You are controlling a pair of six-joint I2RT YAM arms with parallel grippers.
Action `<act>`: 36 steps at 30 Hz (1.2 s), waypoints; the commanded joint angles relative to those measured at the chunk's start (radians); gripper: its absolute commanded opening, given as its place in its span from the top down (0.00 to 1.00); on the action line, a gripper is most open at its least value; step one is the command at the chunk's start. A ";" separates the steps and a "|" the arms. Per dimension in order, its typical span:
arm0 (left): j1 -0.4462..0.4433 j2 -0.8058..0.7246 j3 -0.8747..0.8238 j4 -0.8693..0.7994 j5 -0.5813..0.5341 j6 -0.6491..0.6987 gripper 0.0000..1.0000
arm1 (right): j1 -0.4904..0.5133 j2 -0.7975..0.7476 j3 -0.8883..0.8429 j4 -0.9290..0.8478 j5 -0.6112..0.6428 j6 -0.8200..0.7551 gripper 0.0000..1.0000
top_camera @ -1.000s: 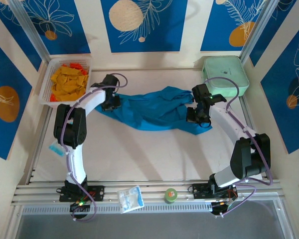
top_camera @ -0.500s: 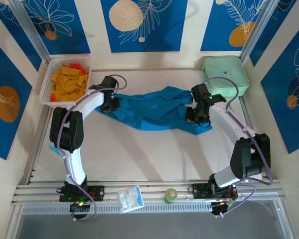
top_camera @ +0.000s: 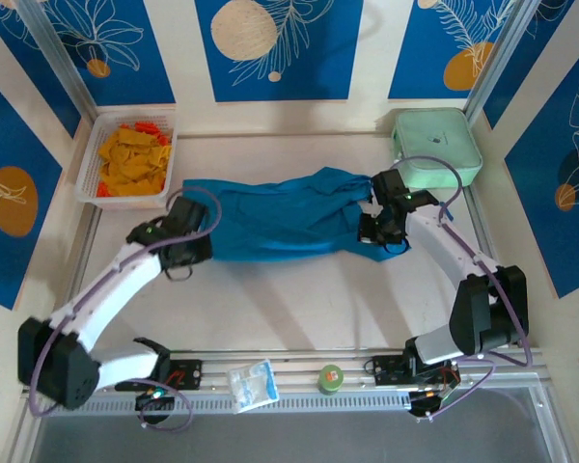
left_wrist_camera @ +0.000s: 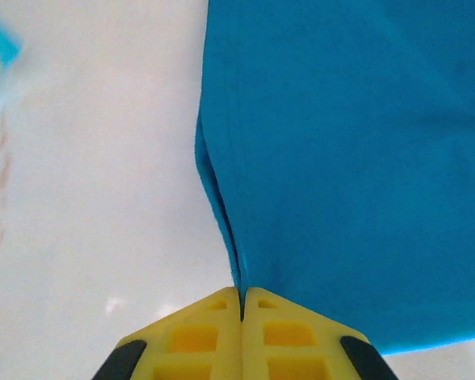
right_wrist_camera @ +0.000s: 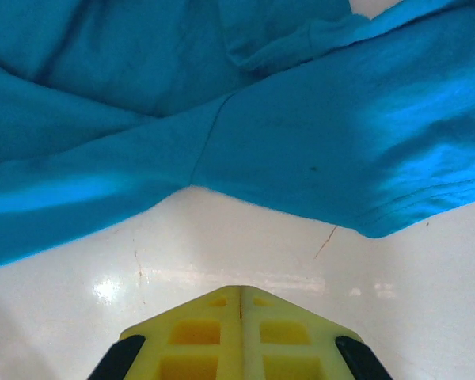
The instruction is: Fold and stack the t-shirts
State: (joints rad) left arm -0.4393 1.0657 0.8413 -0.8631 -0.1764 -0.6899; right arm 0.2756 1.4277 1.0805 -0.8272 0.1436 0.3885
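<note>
One teal-blue soft cloth t-shirt (top_camera: 280, 224) lies spread sideways across the far half of the white table (top_camera: 289, 309), between the two arms. Far-left corner: white plastic basket (top_camera: 85, 183) of orange and yellow pieces. Left gripper (left_wrist_camera: 241, 294) is clenched on the shirt's left edge, and a fold of cloth runs into the seam between its yellow pads (left_wrist_camera: 198, 340). Right gripper (right_wrist_camera: 240, 291), at the shirt's right end, is clamped tight with nothing between its pads; the hem lies just ahead of them. Far-right corner: mint-green rounded hard case (top_camera: 436, 147), near the shirt but apart from it.
</note>
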 commanded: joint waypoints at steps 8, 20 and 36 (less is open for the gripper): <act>-0.015 -0.367 -0.264 -0.171 0.065 -0.212 0.74 | 0.013 -0.108 -0.162 0.028 -0.014 0.138 0.77; -0.024 -0.044 -0.037 -0.033 0.031 -0.072 0.29 | 0.023 -0.056 -0.278 0.066 0.037 0.254 0.64; -0.022 0.904 0.631 0.295 0.066 0.177 0.31 | 0.077 0.159 -0.161 0.060 0.098 0.294 1.00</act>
State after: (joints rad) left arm -0.4564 1.8809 1.3979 -0.5903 -0.1051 -0.5777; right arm 0.3420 1.5936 0.8955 -0.7288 0.2131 0.6720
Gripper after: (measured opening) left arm 0.695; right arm 0.047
